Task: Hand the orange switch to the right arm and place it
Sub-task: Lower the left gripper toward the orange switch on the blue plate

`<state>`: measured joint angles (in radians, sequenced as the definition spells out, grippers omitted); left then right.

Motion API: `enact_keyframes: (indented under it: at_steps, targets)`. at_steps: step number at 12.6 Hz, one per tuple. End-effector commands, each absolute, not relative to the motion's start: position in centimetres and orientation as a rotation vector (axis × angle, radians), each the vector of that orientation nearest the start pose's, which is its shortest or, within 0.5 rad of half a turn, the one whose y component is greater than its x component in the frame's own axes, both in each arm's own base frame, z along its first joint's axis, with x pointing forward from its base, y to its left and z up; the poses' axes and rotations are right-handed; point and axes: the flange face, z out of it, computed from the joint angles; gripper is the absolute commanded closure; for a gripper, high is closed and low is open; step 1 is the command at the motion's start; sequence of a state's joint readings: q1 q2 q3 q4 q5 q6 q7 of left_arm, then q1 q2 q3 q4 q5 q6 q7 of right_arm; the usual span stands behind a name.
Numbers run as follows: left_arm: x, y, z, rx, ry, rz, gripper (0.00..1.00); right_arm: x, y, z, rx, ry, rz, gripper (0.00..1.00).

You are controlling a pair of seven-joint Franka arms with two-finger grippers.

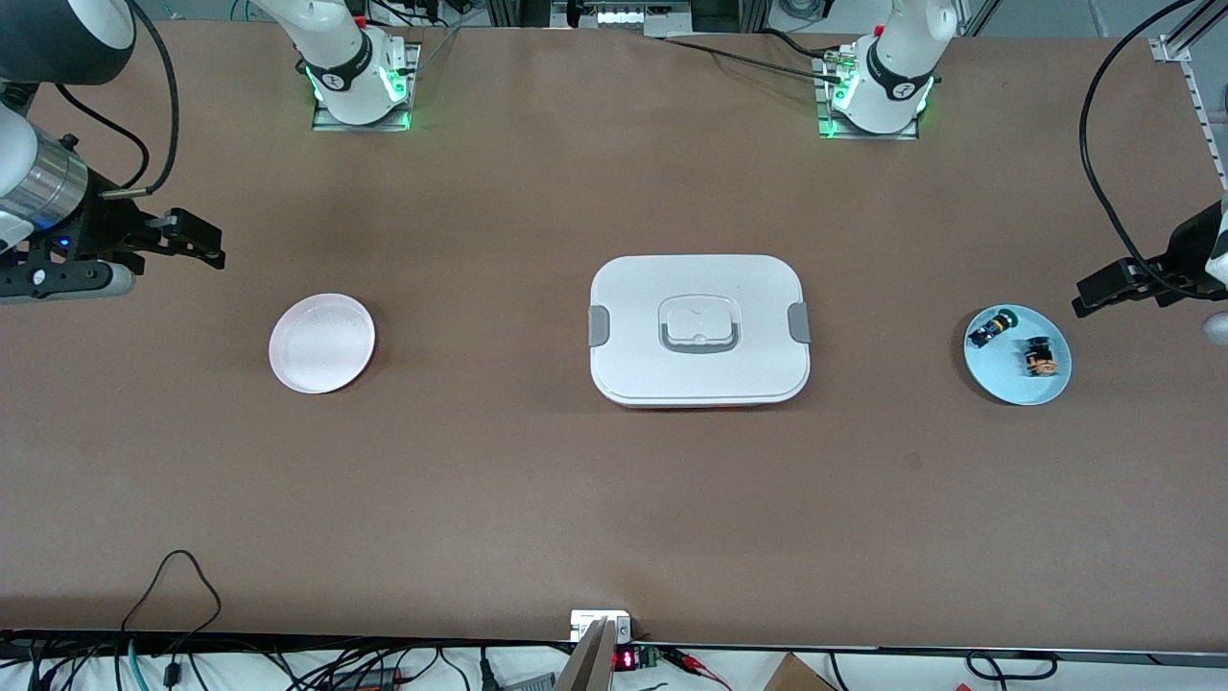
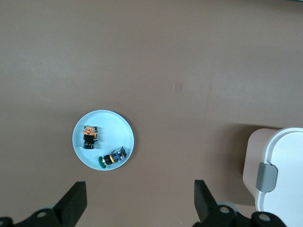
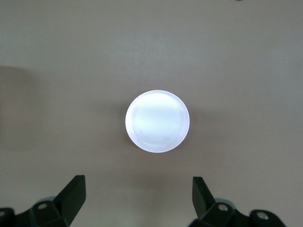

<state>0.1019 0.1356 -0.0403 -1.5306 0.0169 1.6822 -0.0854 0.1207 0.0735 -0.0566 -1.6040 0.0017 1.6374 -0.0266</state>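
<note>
Starting at the right arm's end of the brown table (image 1: 576,499), the right gripper (image 3: 138,198) hangs over bare tabletop with its black fingers spread wide and nothing between them. The arm is waiting, probably until the part is handed over. Close by on the table lies a round, shallow, pinkish-white plate (image 1: 321,344), empty. It is most likely where the part is meant to end up.

At mid-table sits a white rectangular plastic box with rounded corners, grey side clasps and a grey lid handle (image 1: 698,331), shut.

Toward the left arm's end is a small round pale-blue plate (image 1: 1048,389). On it lie the orange switch (image 1: 1037,358), a tiny black block with a copper-orange end, and, just beside it without touching, a small black part with blue and green bits (image 1: 993,328). The left gripper (image 2: 139,203) hovers near this plate, fingers spread and empty, so the pickup has not begun.

The front view cuts off both arms at its edges. The wrist views show each pair of fingers parted. The left wrist view also shows the gripper is not yet centred over the switch.
</note>
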Motion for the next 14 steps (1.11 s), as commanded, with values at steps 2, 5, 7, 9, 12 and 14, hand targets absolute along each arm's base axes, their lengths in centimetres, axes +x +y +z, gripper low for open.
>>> enact_keyframes:
  at_steps: [2, 5, 7, 9, 12, 14]
  targets:
    - [60.7, 3.6, 58.0, -3.105, -0.219, -0.059, 0.00, 57.5, 5.5, 59.0, -3.142, -0.181, 0.033, 0.00]
    - [60.8, 3.7, 58.2, -3.104, -0.219, -0.063, 0.00, 57.6, 4.1, 59.0, -3.130, -0.148, 0.043, 0.00]
    - [60.8, 3.7, 58.2, -3.103, -0.219, -0.066, 0.00, 57.6, 4.2, 59.0, -3.137, -0.144, 0.043, 0.00]
    - [60.8, 3.7, 58.1, -3.104, -0.202, -0.063, 0.00, 57.7, 3.7, 58.9, -3.137, -0.132, 0.048, 0.00]
    - [60.8, 3.8, 58.1, -3.106, -0.150, -0.062, 0.00, 57.7, 3.4, 58.9, -3.139, -0.123, 0.048, 0.00]
    - [60.8, 3.7, 58.1, -3.110, -0.050, -0.058, 0.00, 57.7, 3.3, 58.9, -3.139, -0.120, 0.048, 0.00]
